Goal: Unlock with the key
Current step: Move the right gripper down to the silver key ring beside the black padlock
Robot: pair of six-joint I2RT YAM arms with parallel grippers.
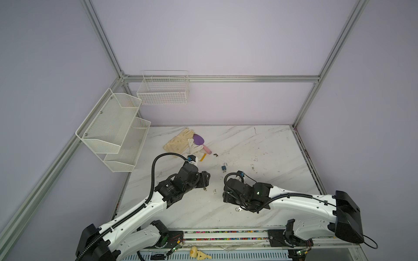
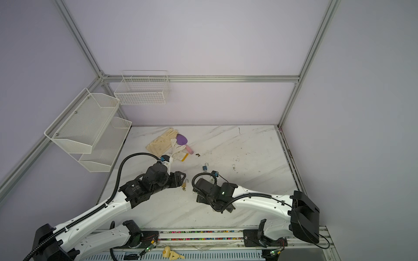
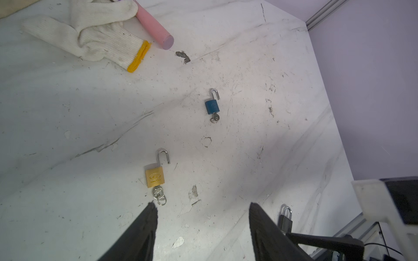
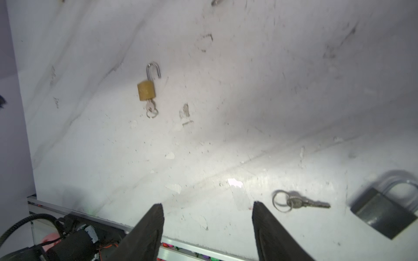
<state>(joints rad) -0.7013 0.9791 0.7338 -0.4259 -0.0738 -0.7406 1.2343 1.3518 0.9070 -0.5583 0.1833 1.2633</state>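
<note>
Three padlocks on the table (image 3: 67,113): brass padlock (image 3: 154,178) and blue padlock (image 3: 212,107) have shackles popped, keys (image 3: 157,192) in; grey padlock (image 4: 382,217) is shut. One loose key (image 4: 300,203) lies flat near it, blade pointing at it. Both wide and empty: left gripper (image 3: 201,205), right gripper (image 4: 208,204).

Left gripper (image 3: 202,204) spread, right gripper (image 4: 207,203) spread

light: soft, even in both top views; glare: bright patch on counter (image 4: 235,183), right wrist view; blur: grey padlock (image 4: 382,214) and brass padlock (image 4: 146,90) smeared there; left wrist view: sharp
</note>
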